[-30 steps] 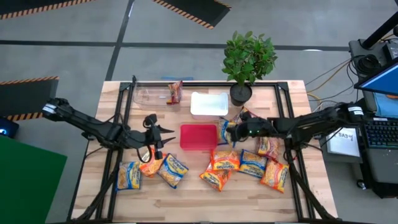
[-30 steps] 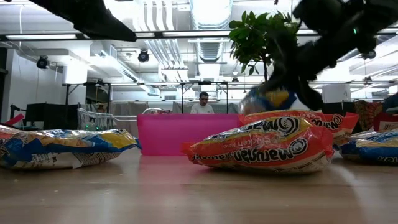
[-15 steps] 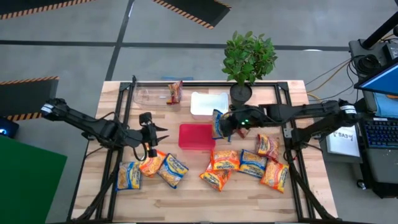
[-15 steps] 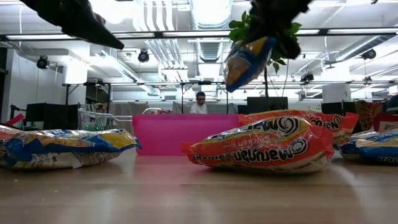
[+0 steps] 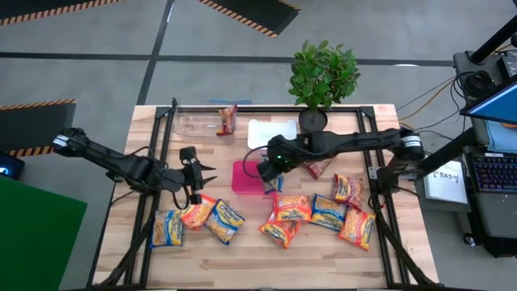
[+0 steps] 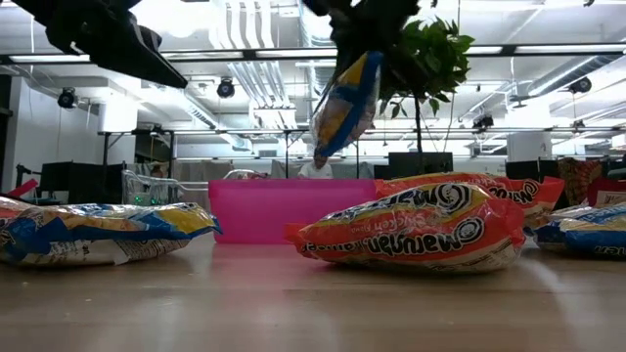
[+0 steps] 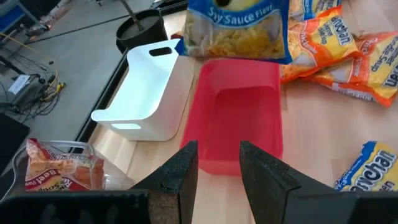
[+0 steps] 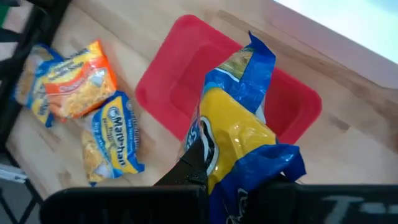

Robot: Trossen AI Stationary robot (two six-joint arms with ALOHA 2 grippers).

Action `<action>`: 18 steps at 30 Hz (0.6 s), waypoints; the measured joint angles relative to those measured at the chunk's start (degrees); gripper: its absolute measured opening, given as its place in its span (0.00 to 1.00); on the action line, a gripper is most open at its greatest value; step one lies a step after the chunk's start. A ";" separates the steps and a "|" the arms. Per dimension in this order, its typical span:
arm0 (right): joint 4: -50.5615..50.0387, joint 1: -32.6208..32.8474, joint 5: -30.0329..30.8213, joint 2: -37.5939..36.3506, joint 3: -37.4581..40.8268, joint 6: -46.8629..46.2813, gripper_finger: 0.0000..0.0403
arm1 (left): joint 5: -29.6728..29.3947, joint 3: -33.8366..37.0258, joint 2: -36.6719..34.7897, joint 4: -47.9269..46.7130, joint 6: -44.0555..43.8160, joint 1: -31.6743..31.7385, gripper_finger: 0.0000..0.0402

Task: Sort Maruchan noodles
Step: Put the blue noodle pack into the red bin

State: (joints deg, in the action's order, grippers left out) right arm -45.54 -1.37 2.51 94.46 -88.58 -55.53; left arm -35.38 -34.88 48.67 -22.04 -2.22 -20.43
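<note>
My right gripper (image 5: 271,167) is shut on a blue-and-yellow Maruchan packet (image 5: 269,179) and holds it over the red tray (image 5: 245,179); in the low view that packet (image 6: 345,103) hangs high above the tray (image 6: 284,210). My left gripper (image 5: 202,174) hovers open just left of the red tray, above the near-left packets (image 5: 196,216); its wrist view shows the open fingers (image 7: 217,165) facing the tray (image 7: 239,118). Several orange and blue-and-yellow packets (image 5: 315,212) lie flat to the tray's right. One reddish packet (image 5: 227,120) lies in the clear tray. My right gripper pinches the blue-and-yellow packet between its two fingers at its upper end (image 8: 239,165), coming from above. The packet is lifted clear and hangs tilted below the fingers (image 8: 193,165), over the red tray; the gripper body hides the exact place of contact.
A white tray (image 5: 271,133) stands behind the red one, with a clear tray (image 5: 198,124) to its left. A potted plant (image 5: 321,81) stands at the far edge. Metal frame rails (image 5: 161,153) run along both sides. A person (image 6: 315,168) is seen far behind the table.
My right gripper has carried the blue-and-yellow packet up and toward the table's left, from beside the right group of packets to above the red tray. The packet stays hanging from the shut fingers.
</note>
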 joint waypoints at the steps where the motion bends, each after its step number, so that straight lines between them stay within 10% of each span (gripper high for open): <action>1: -0.88 -0.24 -0.25 0.91 -0.80 0.00 0.03 | 0.00 0.09 0.10 0.02 0.02 0.00 0.25; 18: -6.62 -3.49 -0.96 4.87 -3.12 3.19 0.03 | 7.65 4.07 3.52 14.91 4.72 0.00 0.25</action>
State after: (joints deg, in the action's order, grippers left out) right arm -52.16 -4.85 1.56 99.33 -91.70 -52.34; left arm -27.73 -30.81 52.19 -7.14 2.50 -20.43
